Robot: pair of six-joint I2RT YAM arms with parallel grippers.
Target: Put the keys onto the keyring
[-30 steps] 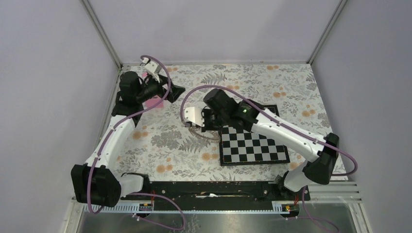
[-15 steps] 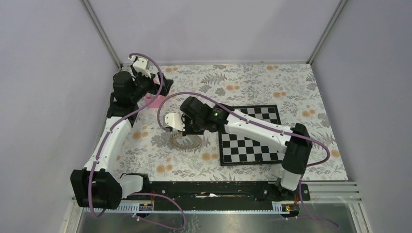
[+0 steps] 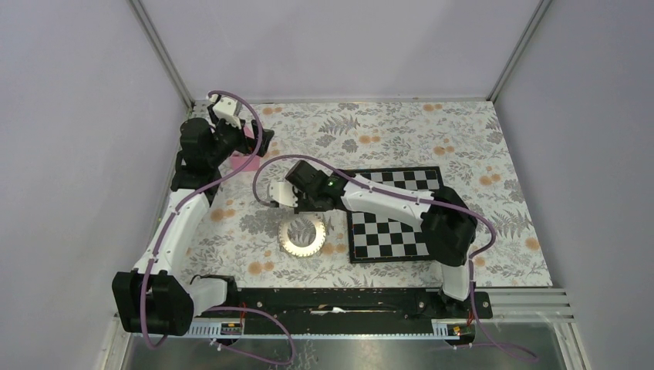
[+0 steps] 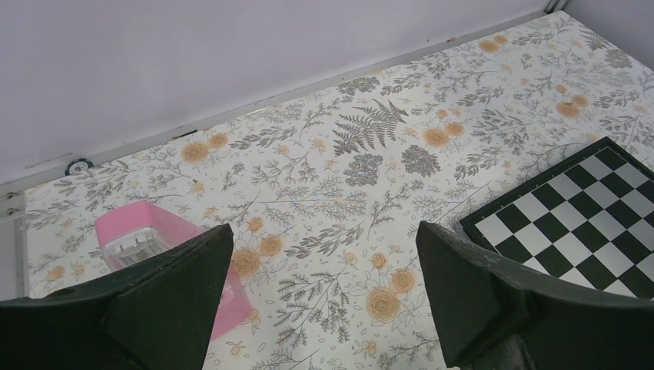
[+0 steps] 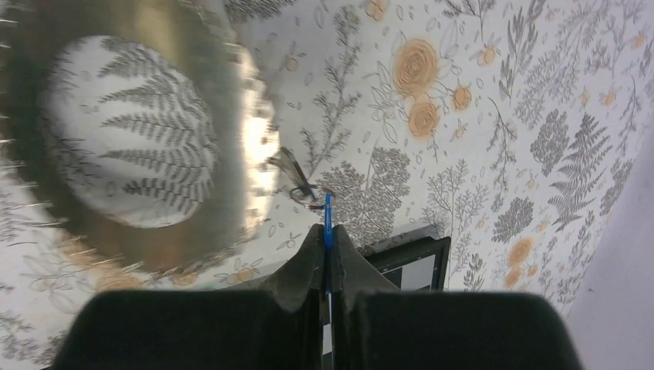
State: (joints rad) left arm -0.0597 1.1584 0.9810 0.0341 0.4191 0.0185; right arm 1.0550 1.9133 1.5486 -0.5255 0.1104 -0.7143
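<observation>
Above the floral worktop (image 3: 385, 131) hangs the keyring (image 3: 301, 250), beside the chessboard (image 3: 393, 231). Near it the right tool (image 5: 327, 235) is clamped on the blue key (image 5: 328, 210); the left tool (image 4: 322, 239) stands wide apart by a pink object (image 4: 143, 235).

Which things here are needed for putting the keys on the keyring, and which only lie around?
Needed: the keyring; the blue key, pinched in the shut right gripper.
Only lying around: the chessboard; the pink box near the open left gripper.
</observation>
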